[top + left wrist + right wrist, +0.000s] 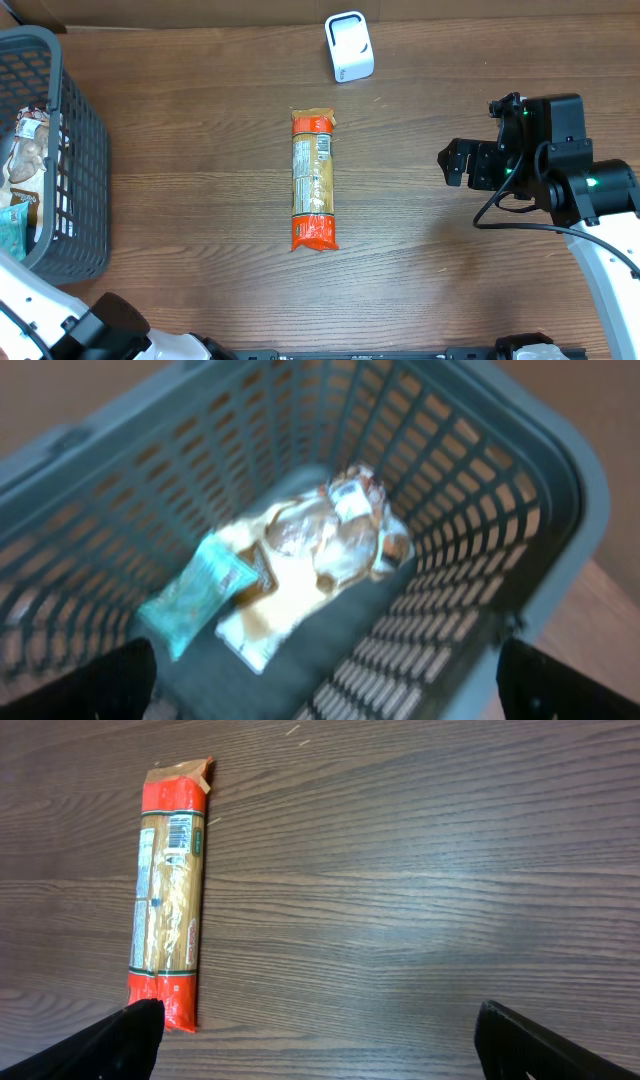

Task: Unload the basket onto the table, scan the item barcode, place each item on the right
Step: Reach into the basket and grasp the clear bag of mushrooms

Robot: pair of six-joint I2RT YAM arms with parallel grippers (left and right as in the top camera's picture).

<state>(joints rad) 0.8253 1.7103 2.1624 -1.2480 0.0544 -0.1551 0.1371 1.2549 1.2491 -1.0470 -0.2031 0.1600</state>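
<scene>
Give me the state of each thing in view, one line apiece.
Pasta: lying flat, barcode facing up, not held.
Scanner: standing upright, untouched.
Basket: upright, holding packets.
Left gripper: open, empty, above the basket.
Right gripper: open, empty, beside the pasta and apart from it.

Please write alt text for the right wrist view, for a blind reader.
A long pasta packet with orange ends lies flat on a dark wooden table, barcode facing up. The open right gripper hangs above, touching nothing.
</scene>
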